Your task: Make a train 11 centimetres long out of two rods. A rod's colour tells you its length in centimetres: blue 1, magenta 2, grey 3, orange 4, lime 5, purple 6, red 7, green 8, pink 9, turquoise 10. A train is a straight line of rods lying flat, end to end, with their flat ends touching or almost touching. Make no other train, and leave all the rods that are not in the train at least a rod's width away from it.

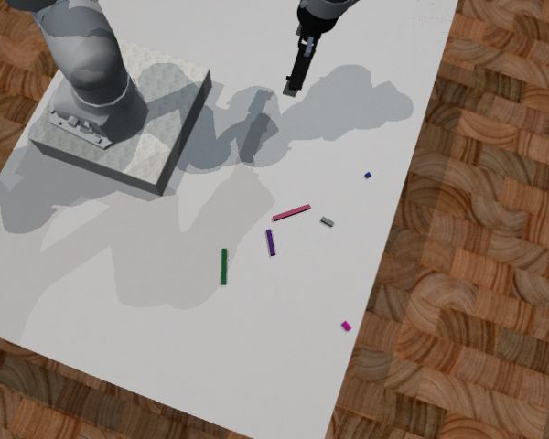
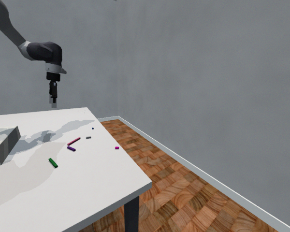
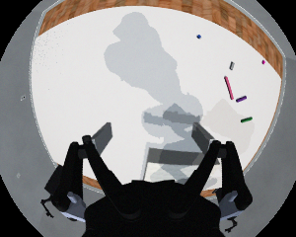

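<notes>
Tool (image 3: 152,137) spread shows only in wrist view.
</notes>
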You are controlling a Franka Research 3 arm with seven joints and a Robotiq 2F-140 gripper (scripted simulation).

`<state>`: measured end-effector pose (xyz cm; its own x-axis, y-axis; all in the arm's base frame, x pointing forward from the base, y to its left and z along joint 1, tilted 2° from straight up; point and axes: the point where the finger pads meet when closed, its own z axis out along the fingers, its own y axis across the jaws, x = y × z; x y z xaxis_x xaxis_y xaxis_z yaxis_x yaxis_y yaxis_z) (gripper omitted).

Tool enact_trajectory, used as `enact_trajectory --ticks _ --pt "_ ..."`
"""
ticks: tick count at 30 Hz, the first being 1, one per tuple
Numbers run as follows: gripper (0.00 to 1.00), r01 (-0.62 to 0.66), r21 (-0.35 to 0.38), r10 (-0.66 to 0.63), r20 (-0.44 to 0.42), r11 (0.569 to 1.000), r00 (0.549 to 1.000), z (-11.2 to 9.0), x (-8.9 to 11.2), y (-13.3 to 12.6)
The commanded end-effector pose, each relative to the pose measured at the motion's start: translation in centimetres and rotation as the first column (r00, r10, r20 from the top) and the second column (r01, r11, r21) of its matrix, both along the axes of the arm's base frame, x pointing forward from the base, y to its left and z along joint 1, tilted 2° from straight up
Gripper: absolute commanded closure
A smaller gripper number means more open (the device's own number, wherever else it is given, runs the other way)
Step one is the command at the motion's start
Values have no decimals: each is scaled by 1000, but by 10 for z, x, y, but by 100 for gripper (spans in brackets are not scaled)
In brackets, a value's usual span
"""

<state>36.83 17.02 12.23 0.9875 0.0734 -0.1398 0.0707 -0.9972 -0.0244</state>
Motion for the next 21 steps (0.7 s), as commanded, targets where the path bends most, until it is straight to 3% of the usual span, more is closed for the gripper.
enact_trajectory --ticks 1,6,8,9,14,21 --pt "0 149 -8 -148 61 989 987 -15 26 -31" --pt "0 297 -17 -294 85 955 952 -37 34 -87" --pt "0 297 -17 -294 85 955 952 -37 34 -87" --pt "0 369 -21 -365 97 929 926 -48 34 -115" --pt "0 495 -23 -490 118 868 864 -66 29 -166" --pt "0 663 -18 -654 146 748 742 -91 8 -234"
